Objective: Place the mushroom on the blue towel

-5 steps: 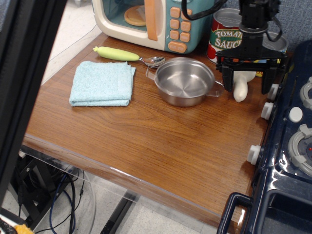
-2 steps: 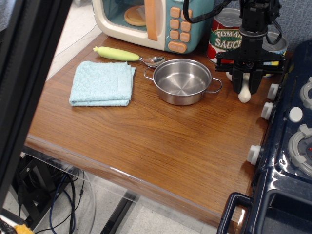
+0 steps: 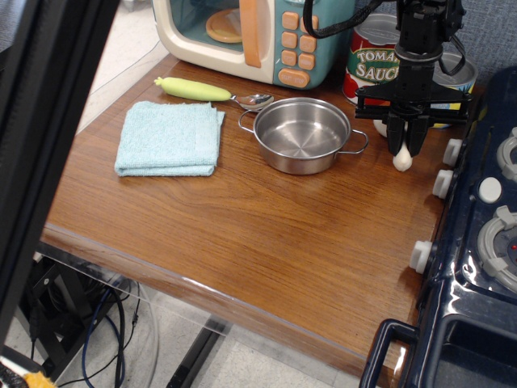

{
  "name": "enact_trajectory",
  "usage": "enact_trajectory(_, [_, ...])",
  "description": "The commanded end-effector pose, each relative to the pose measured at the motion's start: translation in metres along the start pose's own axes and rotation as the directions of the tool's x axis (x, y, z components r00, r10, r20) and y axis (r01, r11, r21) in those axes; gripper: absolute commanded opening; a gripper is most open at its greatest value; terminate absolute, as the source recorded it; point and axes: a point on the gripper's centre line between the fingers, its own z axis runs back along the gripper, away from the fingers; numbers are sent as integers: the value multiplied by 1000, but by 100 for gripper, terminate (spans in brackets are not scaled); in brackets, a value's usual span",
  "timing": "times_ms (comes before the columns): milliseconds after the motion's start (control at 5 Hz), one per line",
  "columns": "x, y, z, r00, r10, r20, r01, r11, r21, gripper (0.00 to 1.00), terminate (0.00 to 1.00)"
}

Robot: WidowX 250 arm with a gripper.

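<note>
1. We take the steel pot as our landmark. Our gripper hangs just to the right of it, in front of the tomato sauce can, with its jaws drawn together on the cream stem of the mushroom; only the stem's pale tip shows below the jaws, and the cap is hidden behind the fingers.

2. The blue towel lies flat to the left of the pot, well apart from the gripper, so the pot sits squarely between the mushroom and the towel.

3. We judge the main risk to be a carry that runs too low: the dangling stem could catch the pot's right handle or rim and drag the pot, or be pulled out of the pinch.

4. The grip looks narrow on a soft plush stem; we think a quick sideways move could let it slip, and it might drop into the pot or onto the wood.

5. A spoon lies behind the towel, just beyond the pot's left side; releasing too far back could land the toy on it.

6. The pot is empty.
</note>
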Motion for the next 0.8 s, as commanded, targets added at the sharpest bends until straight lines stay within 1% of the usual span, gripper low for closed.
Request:
enact_trajectory(0, [5,3,78,993,14,118,-1,994,-105,0,0])
enact_trajectory(200, [-7,25,113,984,55,170,-32,990,-135,0,0])
enact_trajectory(400, [-19,68,132,967,153,206,-134,985,-105,0,0])
enact_trajectory(600, [-25,110,131,942,269,202,-258,963,-81,0,0])
